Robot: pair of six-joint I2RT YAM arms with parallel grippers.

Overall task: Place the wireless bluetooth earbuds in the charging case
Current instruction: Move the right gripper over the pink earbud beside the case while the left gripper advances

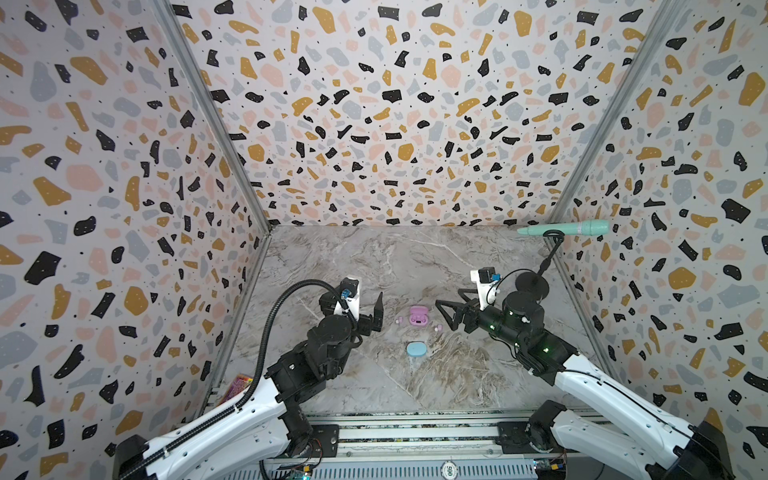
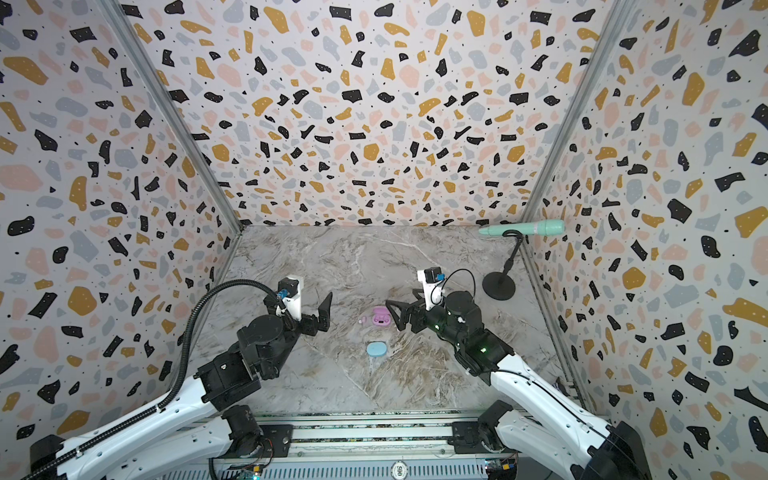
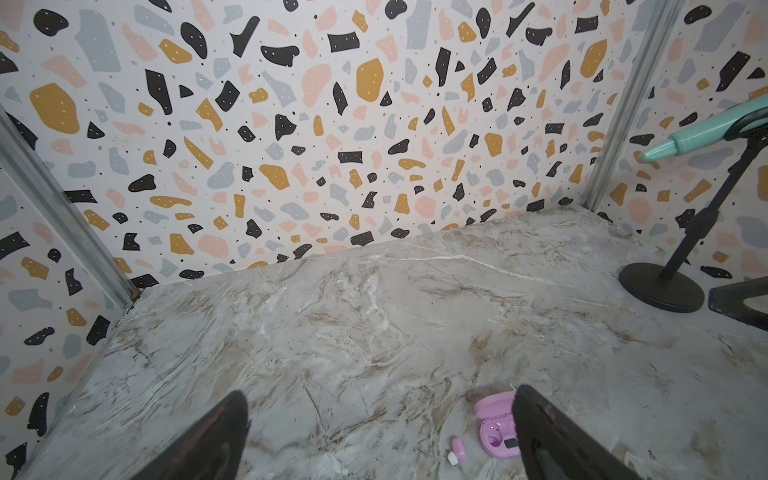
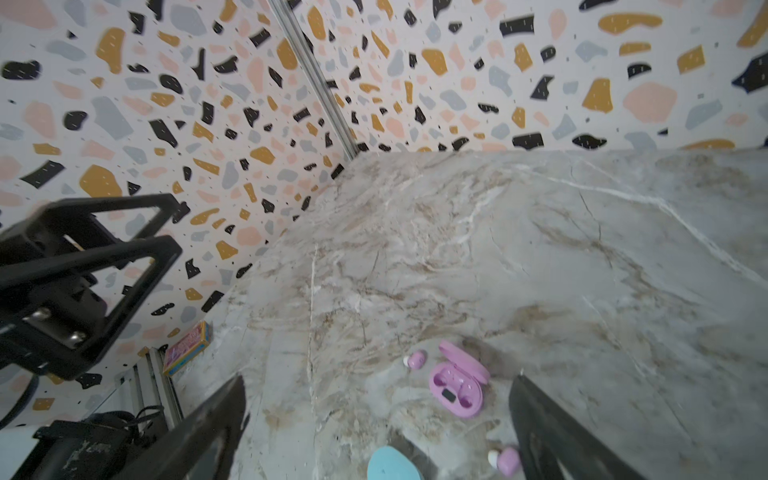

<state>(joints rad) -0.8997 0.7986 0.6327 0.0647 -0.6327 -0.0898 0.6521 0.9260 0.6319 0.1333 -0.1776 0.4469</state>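
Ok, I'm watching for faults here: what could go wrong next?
The earbuds are tiny and rounded; a tool could flick one away rather than pinch it. The open pink case lies loose, so pressing a bud in may slide it. The left tool and right tool flank it closely and could clash.

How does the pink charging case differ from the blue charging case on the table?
The pink charging case is open, lid up and sockets empty; the blue charging case is shut. The pink one lies farther from the arms' bases, the blue one nearer. Two pink earbuds lie loose by the pink case; no blue earbuds show. Both cases are small, rounded, and rest on the marble table.
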